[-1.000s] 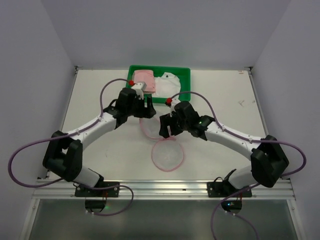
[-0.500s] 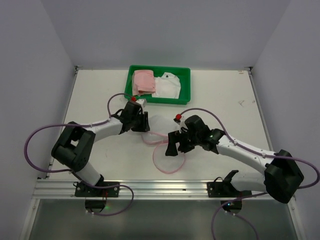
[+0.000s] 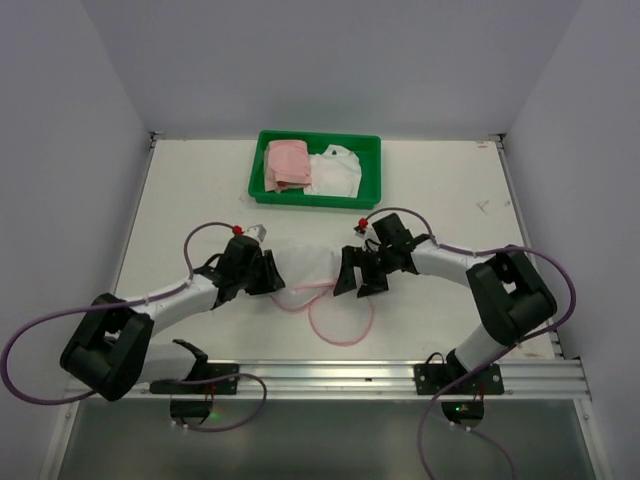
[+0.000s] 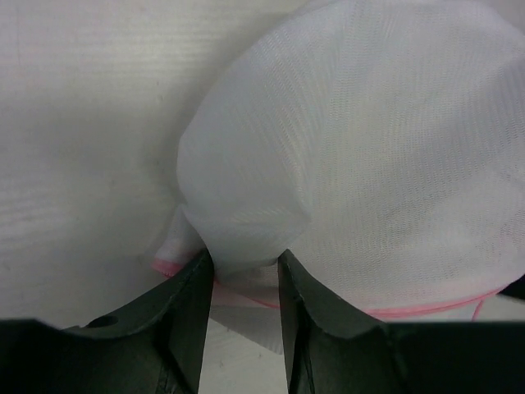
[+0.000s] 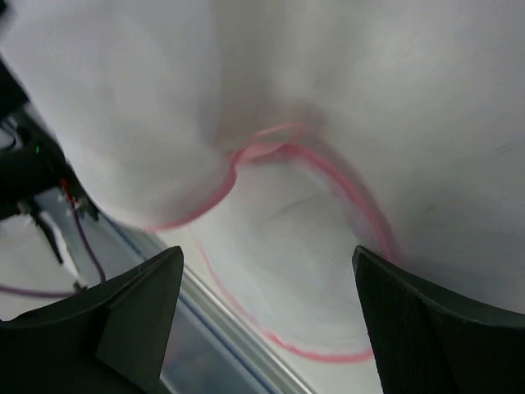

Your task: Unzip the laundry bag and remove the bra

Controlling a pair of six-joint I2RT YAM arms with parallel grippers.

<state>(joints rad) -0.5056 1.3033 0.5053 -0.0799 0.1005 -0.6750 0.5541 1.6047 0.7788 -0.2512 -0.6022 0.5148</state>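
The laundry bag (image 3: 305,265) lies open on the table, a white mesh pouch with pink trim. Its far half sits between my two grippers. Its near half (image 3: 340,320) lies flat as a pink ring towards the front. My left gripper (image 3: 268,275) is at the bag's left edge. In the left wrist view its jaws (image 4: 244,258) are partly open around a fold of the mesh (image 4: 344,139). My right gripper (image 3: 355,275) is at the bag's right edge. It is wide open (image 5: 271,254) above the mesh (image 5: 312,271). A pink folded garment (image 3: 288,163) lies in the green tray.
The green tray (image 3: 315,200) stands at the back centre, with a white cloth (image 3: 335,170) beside the pink garment. The metal rail (image 3: 330,375) runs along the table's near edge. Both arms' purple cables loop beside them.
My left gripper came from the tray down to the bag's left edge and drew back towards the near left. My right gripper shifted to the bag's right edge. The bag's far half shifted and stretched sideways.
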